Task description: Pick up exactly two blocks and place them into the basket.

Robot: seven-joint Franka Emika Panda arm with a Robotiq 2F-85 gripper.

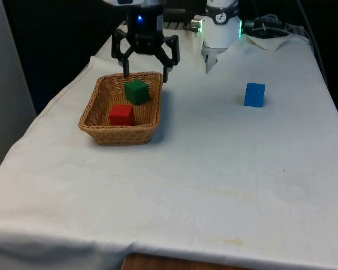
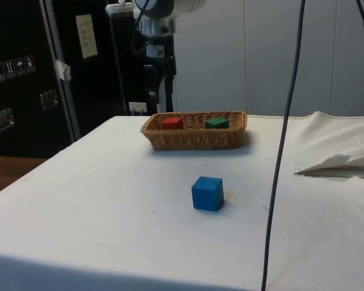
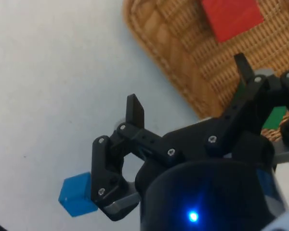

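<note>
A wicker basket (image 1: 119, 135) (image 2: 194, 139) (image 3: 169, 54) sits toward the front view's left and holds a red block (image 1: 121, 115) (image 2: 172, 123) (image 3: 232, 17) and a green block (image 1: 137, 91) (image 2: 216, 123) (image 3: 274, 118). My gripper (image 1: 146, 74) (image 2: 159, 100) (image 3: 189, 89) hangs open and empty high above the basket's near end, on the red block's side. A blue block (image 1: 254, 94) (image 2: 207, 193) (image 3: 77, 195) stands alone on the cloth, well off to the front view's right of the basket.
The white cloth is rumpled at the far right corner (image 1: 270, 39) (image 2: 337, 163). A dark cable (image 2: 282, 151) hangs down in front of the side camera. The robot's base (image 1: 221, 28) stands behind the basket.
</note>
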